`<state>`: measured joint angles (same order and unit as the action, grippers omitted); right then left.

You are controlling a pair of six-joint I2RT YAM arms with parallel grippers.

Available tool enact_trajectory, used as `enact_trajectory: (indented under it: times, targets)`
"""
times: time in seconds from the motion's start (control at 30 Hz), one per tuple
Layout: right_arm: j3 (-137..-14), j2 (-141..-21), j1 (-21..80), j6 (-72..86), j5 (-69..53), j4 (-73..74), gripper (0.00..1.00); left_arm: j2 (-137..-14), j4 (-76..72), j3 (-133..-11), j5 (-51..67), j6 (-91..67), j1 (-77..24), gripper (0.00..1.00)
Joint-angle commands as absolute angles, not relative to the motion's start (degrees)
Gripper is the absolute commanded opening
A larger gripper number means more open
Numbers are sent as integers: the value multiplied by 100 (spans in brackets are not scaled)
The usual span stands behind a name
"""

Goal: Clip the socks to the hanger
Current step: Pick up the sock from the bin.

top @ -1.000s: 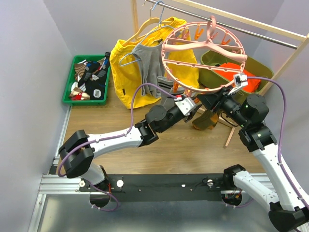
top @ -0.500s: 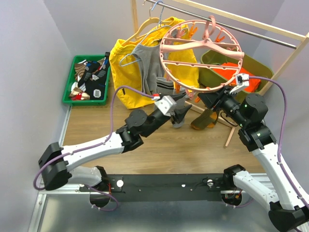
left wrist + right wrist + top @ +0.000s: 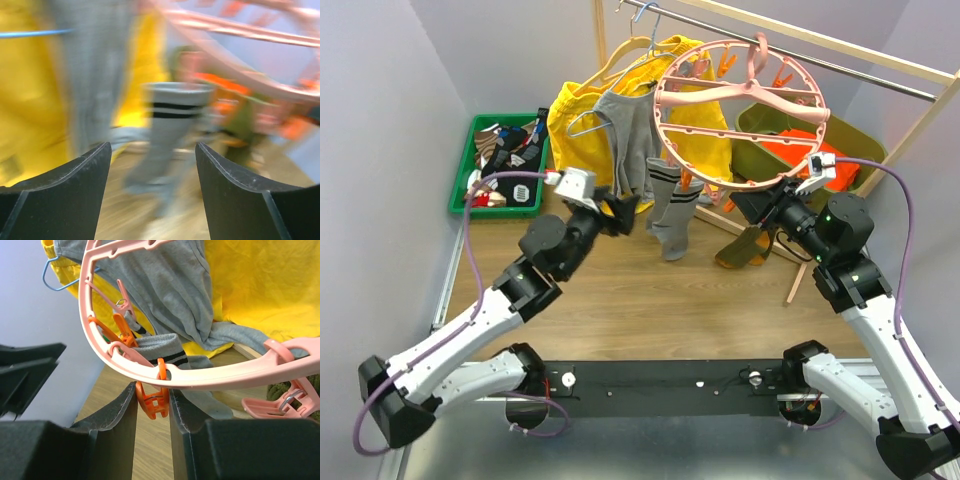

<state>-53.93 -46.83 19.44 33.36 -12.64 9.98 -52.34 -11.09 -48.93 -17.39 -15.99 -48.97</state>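
The round pink hanger [image 3: 740,110] hangs from the rail by its hook. A grey sock with black cuff stripes [image 3: 670,212] hangs from a clip on its near-left rim. An olive-brown sock [image 3: 745,246] dangles under the rim by my right gripper; its clip is hidden. My right gripper [image 3: 765,205] is shut on an orange clip [image 3: 152,401] under the pink rim [image 3: 210,374], with the grey sock [image 3: 165,346] just behind. My left gripper [image 3: 623,208] is open and empty, left of the grey sock. In the blurred left wrist view the sock [image 3: 172,117] hangs ahead of the gripper [image 3: 152,150].
A yellow jacket [image 3: 580,130] and a grey shirt [image 3: 625,130] hang on thin hangers behind the ring. A green bin of socks [image 3: 500,165] stands at the far left. An olive bin with orange cloth [image 3: 805,150] stands at the back right, beside a wooden rack post [image 3: 920,130].
My left arm has pulled back to the left, away from the hanger, and let go of the grey sock, which now hangs from the rim. The right gripper has stayed on the clip.
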Motion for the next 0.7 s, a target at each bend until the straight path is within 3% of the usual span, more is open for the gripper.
enact_trajectory:
  times: [0.0,0.33,0.67]
  targets:
    - [-5344,-4650,1951,3208,-1108,1195,1,-4931,174,-4913,-1741,-2153,-3328,77]
    - [-5484,-4562,1951,2953,-1090,1432,1,-6045,475,-5212,-897,-1600,-128,78]
    - [-5590,-4632,1951,2821,-1248,1477,1,-9197,79,-7108,-598,-1345,1063,77]
